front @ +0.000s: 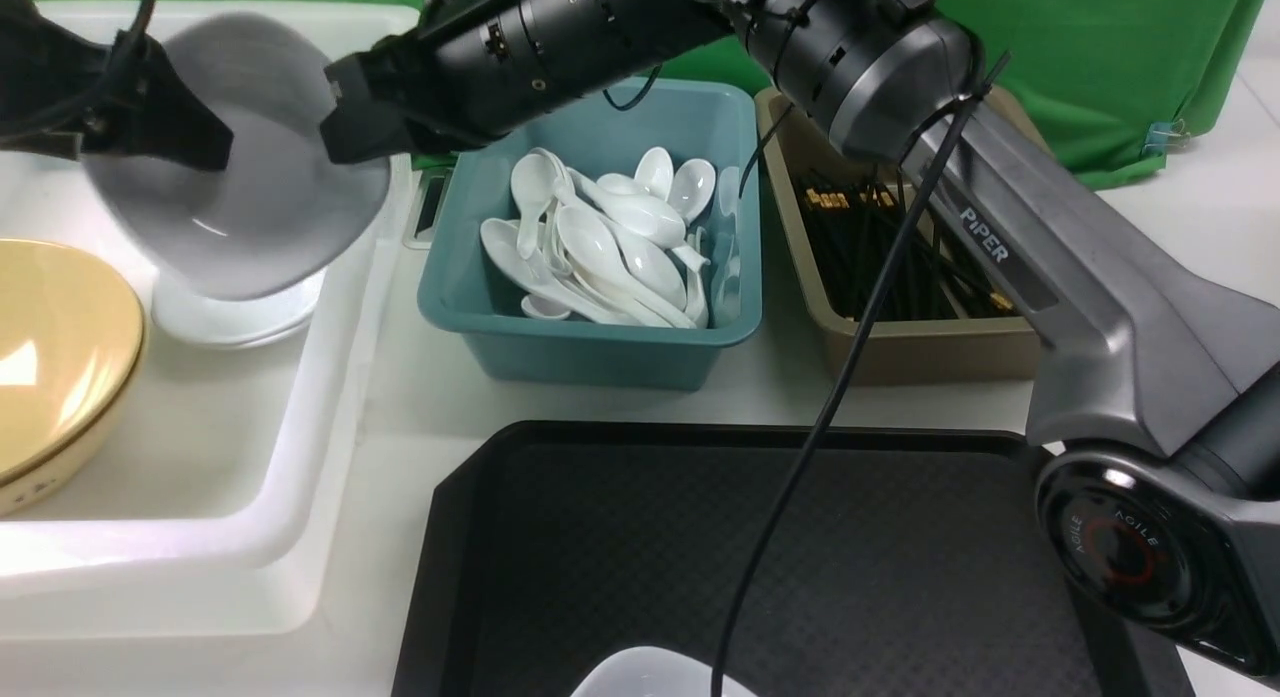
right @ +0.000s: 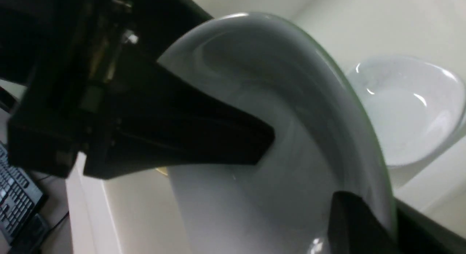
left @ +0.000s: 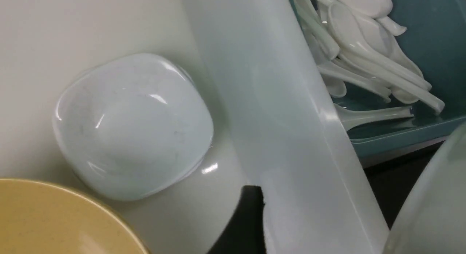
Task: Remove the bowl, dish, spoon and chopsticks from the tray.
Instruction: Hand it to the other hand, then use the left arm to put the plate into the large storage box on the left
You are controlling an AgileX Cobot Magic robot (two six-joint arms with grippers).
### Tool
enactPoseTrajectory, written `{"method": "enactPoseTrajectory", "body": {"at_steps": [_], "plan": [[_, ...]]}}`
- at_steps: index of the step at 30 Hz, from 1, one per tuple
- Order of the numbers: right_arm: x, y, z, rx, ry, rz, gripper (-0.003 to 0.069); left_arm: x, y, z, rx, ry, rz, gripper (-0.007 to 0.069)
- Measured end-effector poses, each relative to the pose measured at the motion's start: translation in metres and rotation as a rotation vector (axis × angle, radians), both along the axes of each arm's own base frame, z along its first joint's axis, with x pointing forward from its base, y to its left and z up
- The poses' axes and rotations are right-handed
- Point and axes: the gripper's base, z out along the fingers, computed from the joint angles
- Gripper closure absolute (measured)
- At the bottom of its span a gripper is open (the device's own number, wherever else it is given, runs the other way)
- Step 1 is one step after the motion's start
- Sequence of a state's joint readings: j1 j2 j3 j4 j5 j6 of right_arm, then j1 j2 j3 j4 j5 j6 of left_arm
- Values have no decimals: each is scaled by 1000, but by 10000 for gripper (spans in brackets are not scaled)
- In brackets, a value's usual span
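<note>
A white dish (front: pixel 250 197) hangs tilted over a stack of white dishes (front: pixel 240 317) in the white bin (front: pixel 300 457). My right gripper (front: pixel 345 127) is shut on the dish's rim, seen close up in the right wrist view (right: pixel 382 217). My left gripper (front: pixel 190 137) is open, with one finger (right: pixel 182 137) reaching over the dish's hollow. The mustard bowl (front: pixel 60 357) sits in the same bin at the left. The black tray (front: pixel 700 537) lies in front, with only a white rounded shape (front: pixel 650 677) on its near edge. Spoons (front: pixel 600 247) fill the teal tub and chopsticks (front: pixel 900 257) the brown tub.
The teal tub (front: pixel 590 347) and brown tub (front: pixel 920 347) stand behind the tray. My right arm (front: pixel 1000 237) stretches across both tubs, its cable hanging over the tray. A green cloth hangs at the back.
</note>
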State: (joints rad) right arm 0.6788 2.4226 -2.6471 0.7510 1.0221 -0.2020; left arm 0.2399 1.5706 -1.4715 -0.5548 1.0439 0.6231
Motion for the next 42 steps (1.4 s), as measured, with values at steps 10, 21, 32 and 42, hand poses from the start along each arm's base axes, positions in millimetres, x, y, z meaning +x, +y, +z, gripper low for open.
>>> {"method": "enactPoseTrajectory", "body": {"at_steps": [10,21,32,42], "plan": [[3,-2,-1,-11,-25,-2,627,4,-10,-8,-143,61,-53,447],[14,-9,-2,-58,-105,-64,428,7,-10,-7,-188,45,-5,507],[27,-57,35,-78,-111,-141,134,18,22,-2,-293,-42,280,506],[16,-111,98,-135,-244,-289,454,77,48,-60,-459,39,591,506]]}}
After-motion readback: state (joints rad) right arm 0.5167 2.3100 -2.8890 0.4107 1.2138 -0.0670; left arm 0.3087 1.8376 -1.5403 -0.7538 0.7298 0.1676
